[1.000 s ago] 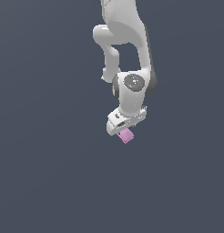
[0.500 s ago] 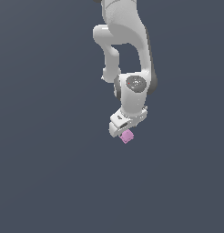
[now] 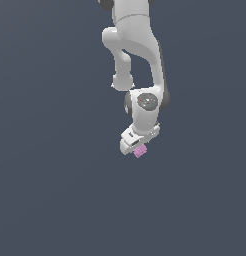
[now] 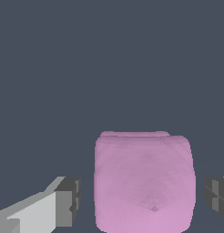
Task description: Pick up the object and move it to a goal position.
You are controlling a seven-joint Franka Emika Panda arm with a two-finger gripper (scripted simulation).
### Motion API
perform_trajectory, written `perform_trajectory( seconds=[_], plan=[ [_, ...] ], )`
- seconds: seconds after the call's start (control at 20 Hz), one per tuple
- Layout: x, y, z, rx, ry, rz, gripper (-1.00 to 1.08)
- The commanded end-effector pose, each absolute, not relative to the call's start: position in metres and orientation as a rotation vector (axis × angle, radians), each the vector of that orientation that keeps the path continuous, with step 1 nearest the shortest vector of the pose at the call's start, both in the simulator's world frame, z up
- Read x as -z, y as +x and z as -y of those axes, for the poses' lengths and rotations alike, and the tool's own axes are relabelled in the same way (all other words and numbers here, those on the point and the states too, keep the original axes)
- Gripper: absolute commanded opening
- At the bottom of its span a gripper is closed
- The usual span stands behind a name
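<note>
The object (image 3: 140,151) is a small pink-lilac block on the dark grey floor, just under the white hand in the exterior view. In the wrist view the object (image 4: 145,182) is large, with rounded edges, and sits between my two fingers. My gripper (image 3: 136,146) is open around it. One finger (image 4: 63,202) and the other finger (image 4: 217,195) each stand a small gap off its sides, not touching. The gripper's midpoint in the wrist view (image 4: 143,199) lies over the object, slightly closer to one finger than the other.
The white arm (image 3: 137,55) hangs down from the top of the exterior view. The dark grey floor (image 3: 55,190) spreads all around. No goal marker shows in either view.
The hand has sunk very slightly toward the object. The object has stayed in place.
</note>
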State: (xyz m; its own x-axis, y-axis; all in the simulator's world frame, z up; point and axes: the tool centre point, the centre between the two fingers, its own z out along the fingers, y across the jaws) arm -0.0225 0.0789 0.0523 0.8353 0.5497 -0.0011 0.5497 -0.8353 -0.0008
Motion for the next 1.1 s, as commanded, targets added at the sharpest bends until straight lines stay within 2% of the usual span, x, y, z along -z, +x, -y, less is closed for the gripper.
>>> perform_trajectory(
  seconds=[0.0,0.2,0.25,1.05],
  plan=[
    [-0.0438,-0.0221,-0.0789,0.000,-3.009,0.903,1.00],
    [-0.0398,-0.0213,-0.0790,0.000,-3.009,0.903,1.00],
    [-0.0398,-0.0213,-0.0790,0.000,-3.009,0.903,-1.00],
    [-0.0479,-0.0168,-0.0749,0.027,-3.003,0.922,-1.00]
  ],
)
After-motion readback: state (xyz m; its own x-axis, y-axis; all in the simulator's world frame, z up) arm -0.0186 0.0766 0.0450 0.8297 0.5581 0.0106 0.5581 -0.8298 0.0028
